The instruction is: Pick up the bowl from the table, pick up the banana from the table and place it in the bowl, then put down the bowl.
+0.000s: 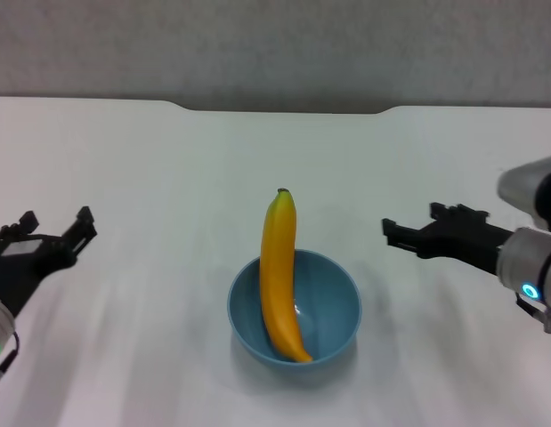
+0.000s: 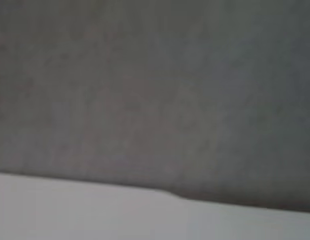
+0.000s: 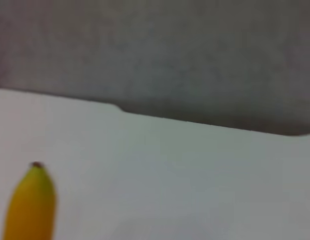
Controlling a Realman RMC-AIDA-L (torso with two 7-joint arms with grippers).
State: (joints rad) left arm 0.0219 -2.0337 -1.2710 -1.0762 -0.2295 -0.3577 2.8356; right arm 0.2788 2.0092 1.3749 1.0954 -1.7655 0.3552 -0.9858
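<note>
The glossy yellow-orange banana (image 1: 280,276) leans in the light-blue bowl (image 1: 333,311) on the white table (image 1: 168,160), dark tip past the far rim. Left gripper (image 1: 51,229) spread; right gripper (image 1: 417,229) spread too.

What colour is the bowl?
Light blue, glossy bowl; shows best in the head view.
</note>
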